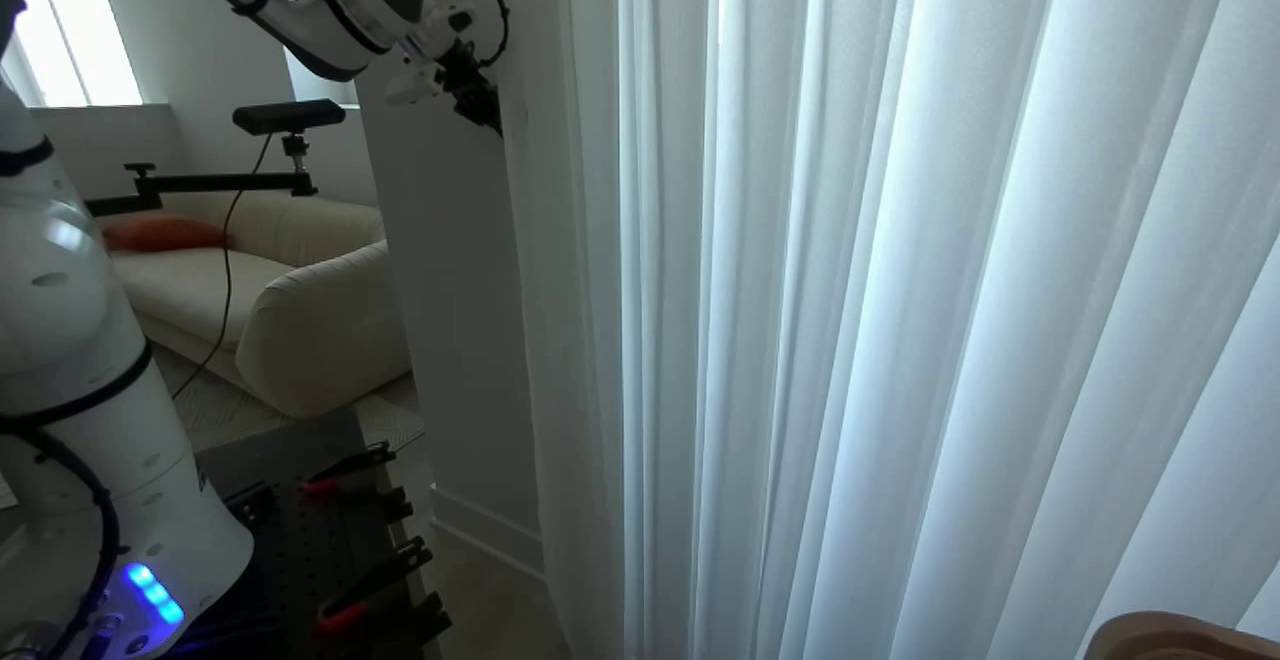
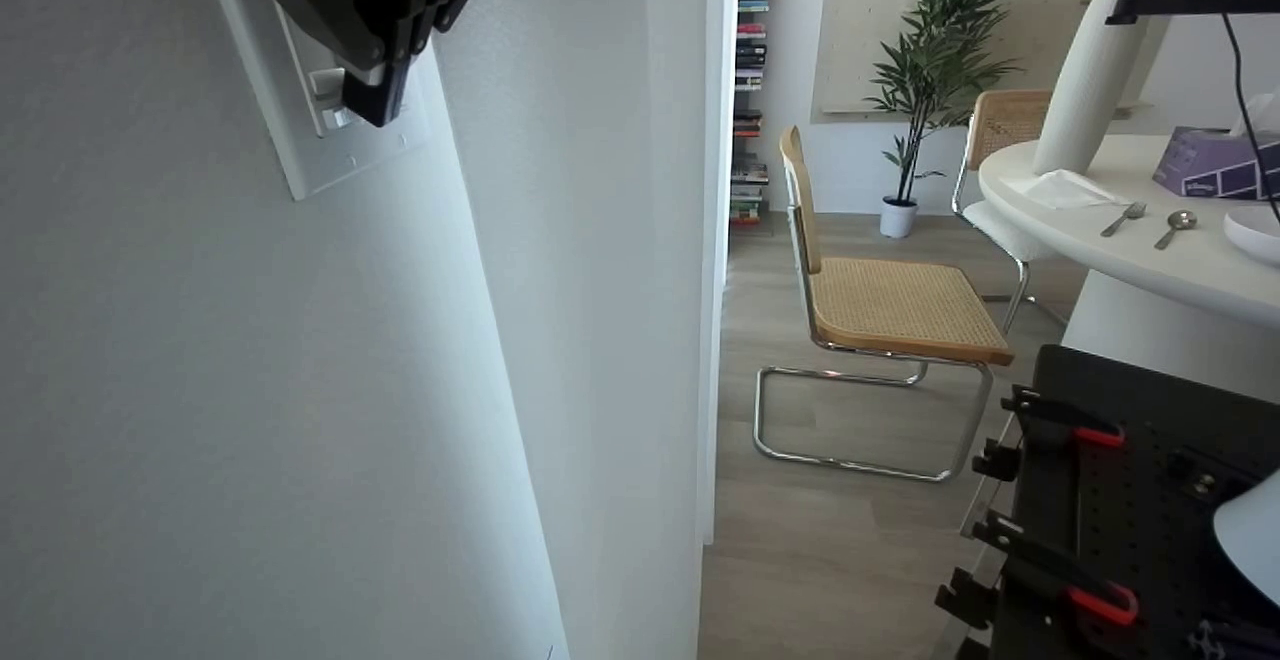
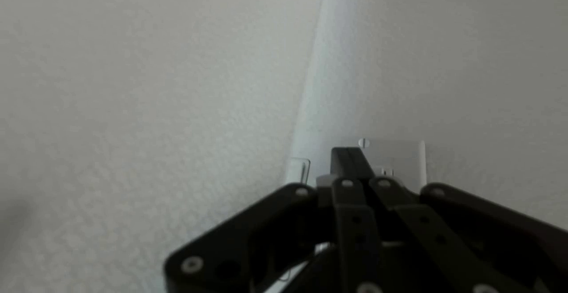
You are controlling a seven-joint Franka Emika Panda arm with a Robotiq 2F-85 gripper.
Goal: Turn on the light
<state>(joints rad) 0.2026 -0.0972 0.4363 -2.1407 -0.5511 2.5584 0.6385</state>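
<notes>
A pale wall (image 2: 300,390) in a room w/ chair (image 2: 895,305), table (image 2: 1200,270) & sofa (image 1: 320,330) bears the light switch (image 2: 327,83) in its white plate (image 2: 325,168), book spines (image 2: 752,10) too small to read, wall corner (image 3: 310,80) nr plate, floor (image 2: 850,540) btwn wall & black bench (image 2: 1160,530), gripper (image 3: 349,157) right by switch, contact unclear, fingers pressed tog w/ nothing btwn.

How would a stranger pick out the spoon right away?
In an exterior view, find the white table holding a purple box. On it, between the fork and a white dish, lies the spoon. Its rounded end sets it apart from the pronged fork.
</notes>
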